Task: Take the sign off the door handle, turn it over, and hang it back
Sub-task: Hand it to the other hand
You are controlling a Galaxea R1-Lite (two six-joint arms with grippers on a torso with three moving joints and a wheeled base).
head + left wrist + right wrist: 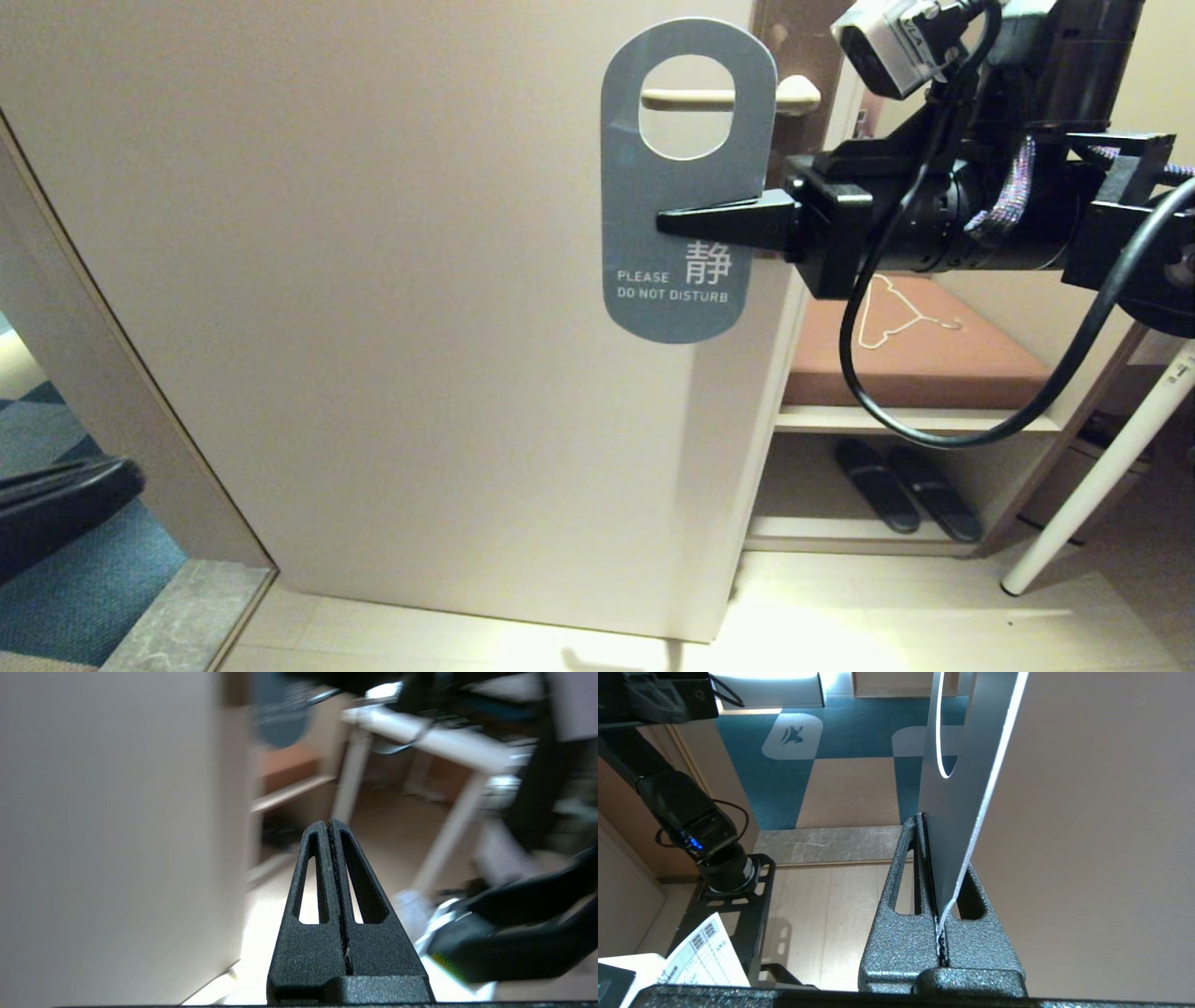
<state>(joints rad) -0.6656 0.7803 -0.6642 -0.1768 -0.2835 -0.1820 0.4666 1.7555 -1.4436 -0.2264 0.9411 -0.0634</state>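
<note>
At the door handle (730, 96), I had the right gripper (665, 222) clamped on the sign (686, 182), left gripper (332, 826) closed empty; tilting risked snagging the hole.

The right gripper (667, 224) reaches in from the door's (373, 308) open edge, clamped on the sign (686, 182) — its arm and looping cable (934, 434) fill the gap before the shelf (915, 420). The door handle (738, 96) crosses the sign's hole. Left of the sign the door face lies bare — open room there.
</note>
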